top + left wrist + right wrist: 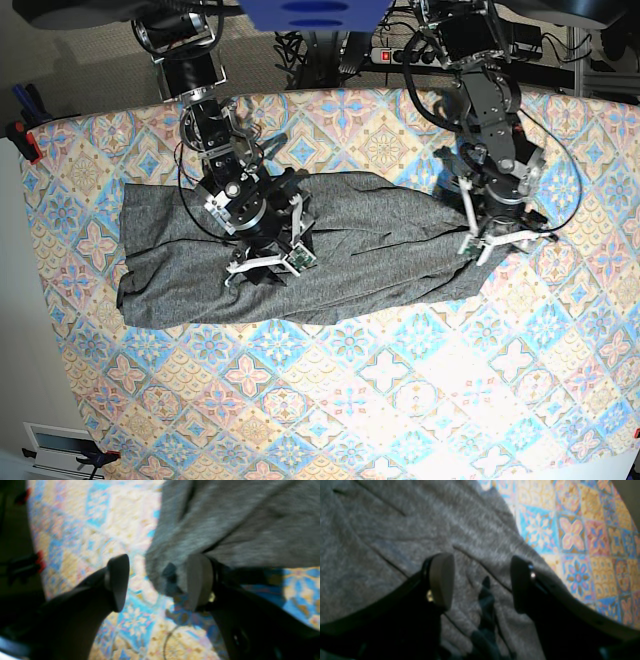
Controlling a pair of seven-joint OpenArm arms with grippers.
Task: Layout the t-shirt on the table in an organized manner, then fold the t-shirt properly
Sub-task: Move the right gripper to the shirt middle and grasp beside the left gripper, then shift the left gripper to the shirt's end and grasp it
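The dark grey t-shirt (340, 250) lies spread and wrinkled across the middle of the table (400, 400), reaching from the left side to under the arm on the right. My left gripper (500, 245) hangs open at the shirt's right end. In the left wrist view a rounded corner of the t-shirt (237, 525) sits between the spread fingers of the left gripper (158, 582). My right gripper (268, 268) stands open over the shirt's left-centre. In the right wrist view the right gripper (481, 582) hovers above creased t-shirt cloth (382, 542), gripping nothing.
Red clamps (25, 140) hold the patterned cloth at the table's left edge, and red clamps (40, 560) also show in the left wrist view. A white-and-black object with cables lies at the table's front left corner. Bare patterned cloth (582, 542) stretches beside the shirt.
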